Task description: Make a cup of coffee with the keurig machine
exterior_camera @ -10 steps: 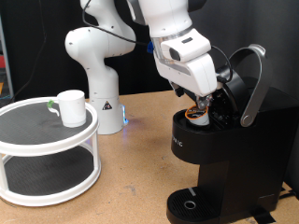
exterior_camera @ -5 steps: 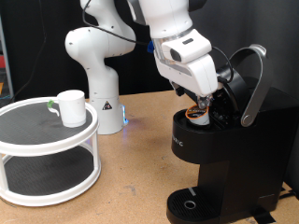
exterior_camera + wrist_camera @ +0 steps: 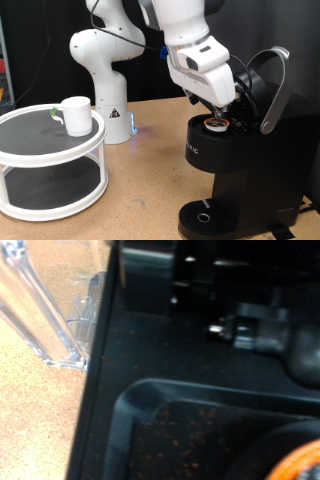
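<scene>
The keurig machine [image 3: 245, 170] stands at the exterior view's right with its hinged lid [image 3: 270, 88] raised. A small pod with a brown top [image 3: 214, 124] sits in the open chamber. My gripper [image 3: 224, 107] hangs just above and slightly right of the pod, open, with nothing between its fingers. The white cup [image 3: 76, 114] stands on the top tier of a round white shelf [image 3: 40, 150] at the left, far from the gripper. The wrist view shows the machine's black interior [image 3: 200, 360] close up, with an orange edge [image 3: 300, 460] in one corner; no fingers show there.
The robot's white base [image 3: 100, 70] rises behind the shelf on the wooden table [image 3: 150, 190]. The machine's drip tray [image 3: 205, 215] is bare. A clear plastic tank wall [image 3: 40, 310] shows beside the black body in the wrist view.
The gripper has let go of the pod, which now sits exposed in the chamber. The cup has not moved.
</scene>
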You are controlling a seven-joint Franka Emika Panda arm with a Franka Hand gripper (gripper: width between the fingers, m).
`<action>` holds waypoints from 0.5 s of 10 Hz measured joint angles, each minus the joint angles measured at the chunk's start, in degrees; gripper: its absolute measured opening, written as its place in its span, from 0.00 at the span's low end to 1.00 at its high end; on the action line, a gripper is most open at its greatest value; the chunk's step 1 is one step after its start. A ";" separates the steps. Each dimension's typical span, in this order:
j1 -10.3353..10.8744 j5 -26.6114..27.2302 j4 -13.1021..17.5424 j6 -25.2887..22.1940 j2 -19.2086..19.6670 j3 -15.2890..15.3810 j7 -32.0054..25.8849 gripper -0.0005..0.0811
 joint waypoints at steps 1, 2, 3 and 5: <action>0.11 0.02 -0.55 0.26 0.00 0.34 0.00 0.98; 0.32 0.13 -1.18 0.34 -0.01 0.72 -0.04 0.98; 0.46 0.43 -1.64 0.98 -0.15 0.87 -0.07 0.98; 0.48 1.20 -1.83 1.17 -0.30 1.00 -0.11 0.98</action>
